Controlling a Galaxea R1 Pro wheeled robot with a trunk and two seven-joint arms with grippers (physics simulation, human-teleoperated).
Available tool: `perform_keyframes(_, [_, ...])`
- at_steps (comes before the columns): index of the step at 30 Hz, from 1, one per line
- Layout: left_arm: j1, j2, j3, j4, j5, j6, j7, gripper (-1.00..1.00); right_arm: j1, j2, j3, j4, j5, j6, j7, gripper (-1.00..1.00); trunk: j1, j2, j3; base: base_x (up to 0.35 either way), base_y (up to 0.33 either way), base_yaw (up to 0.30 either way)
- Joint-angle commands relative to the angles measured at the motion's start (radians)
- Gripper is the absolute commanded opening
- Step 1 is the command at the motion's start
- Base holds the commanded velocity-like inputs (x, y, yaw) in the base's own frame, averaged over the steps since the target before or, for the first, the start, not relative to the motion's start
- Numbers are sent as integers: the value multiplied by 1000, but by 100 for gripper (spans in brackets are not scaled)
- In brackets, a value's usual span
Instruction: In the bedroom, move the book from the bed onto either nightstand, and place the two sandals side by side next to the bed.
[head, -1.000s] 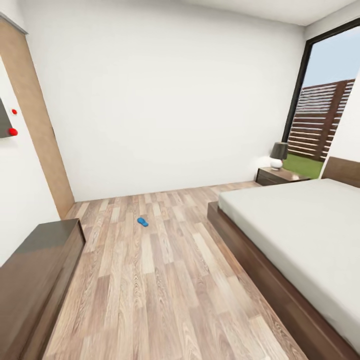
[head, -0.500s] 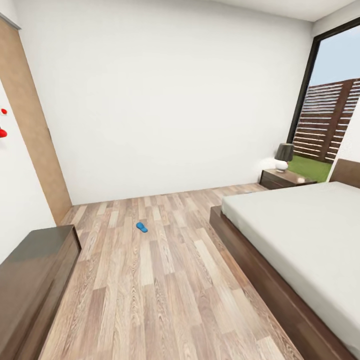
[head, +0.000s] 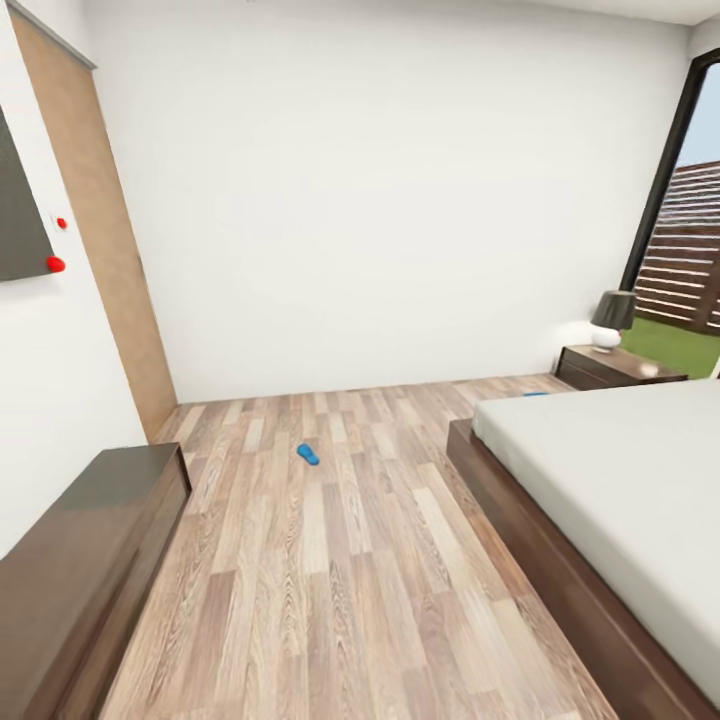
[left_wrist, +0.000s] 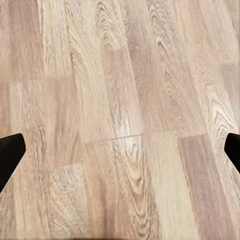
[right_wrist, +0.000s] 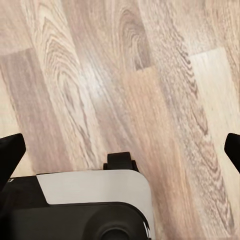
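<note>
A: What room for moving is seen in the bedroom (head: 380, 200)?

B: A broad strip of wood-plank floor (head: 330, 580) is seen running to the far white wall. It is bounded on one side by the dark frame of the bed (head: 560, 560) and on the other by a low dark cabinet (head: 80, 560) set against the wall. A tall light-brown panel (head: 100, 230) is seen in the far corner beside that wall.

A: Where are the task's things placed?

B: One sandal (head: 308, 454) is seen lying on the open floor, well apart from the bed and from the cabinet. A second small blue shape (head: 535, 393) is seen just past the bed's far corner, near the nightstand (head: 610, 368); it is too small to be made out with certainty. A lamp (head: 610, 318) is carried on the nightstand. No book can be made out on the grey mattress (head: 620, 470), which is cut off at the picture's edge.

A: And the pincers?

B: In the left wrist view, the left pincer (left_wrist: 120, 152) is seen with its dark fingertips (left_wrist: 10, 152) spread wide apart over bare planks. In the right wrist view, the right pincer (right_wrist: 120, 150) is likewise held apart and empty, above a grey and black part of the robot (right_wrist: 90, 200). Neither sandal is seen between or near the fingers
</note>
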Motion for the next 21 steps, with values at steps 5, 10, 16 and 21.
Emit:
perform_keyframes(5, [-1,0,0,1,0,-3,0,100,0,0,-1,-2,-1,-2,-1,100,0,0,-1,1,0,290])
perform_keyframes(10, [-1,0,-1,1,0,-3,1,100,0,0,-1,-2,-1,-2,-1,100,0,0,-1,0,0,291])
perform_keyframes(16, [-1,0,-1,1,0,-3,1,100,1,0,-1,-2,-1,-2,-1,100,0,0,-1,0,0,292])
perform_keyframes(21, [-1,0,-2,1,-1,-3,1,100,0,0,-1,0,-1,-2,-1,100,0,0,-1,0,0,190])
